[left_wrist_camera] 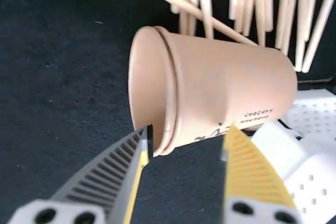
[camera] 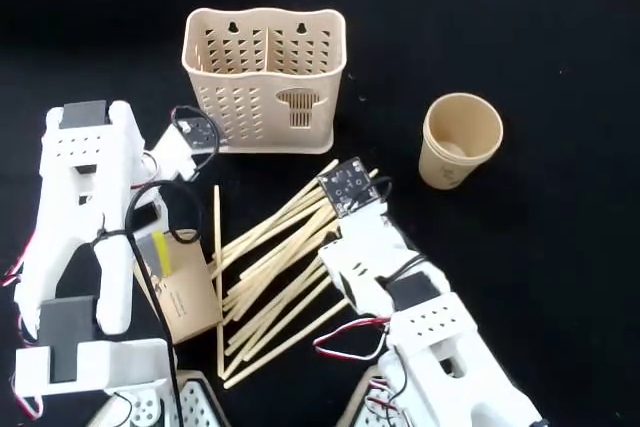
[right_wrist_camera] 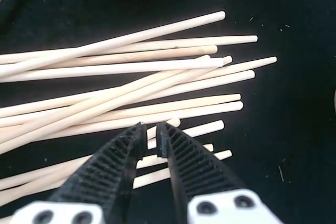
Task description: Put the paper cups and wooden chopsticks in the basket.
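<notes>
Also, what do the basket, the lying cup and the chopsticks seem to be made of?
Basket: probably plastic, smooth beige, moulded walls with squarish cut-outs.
Lying cup: paper, matte tan, with a rolled rim and printed side.
Chopsticks: bare wood apparently, pale and dull, without any gloss.

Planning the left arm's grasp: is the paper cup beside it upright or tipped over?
Tipped over. The paper cup lies on its side on the table, rim facing sideways, ahead of the open left end effector.
</notes>
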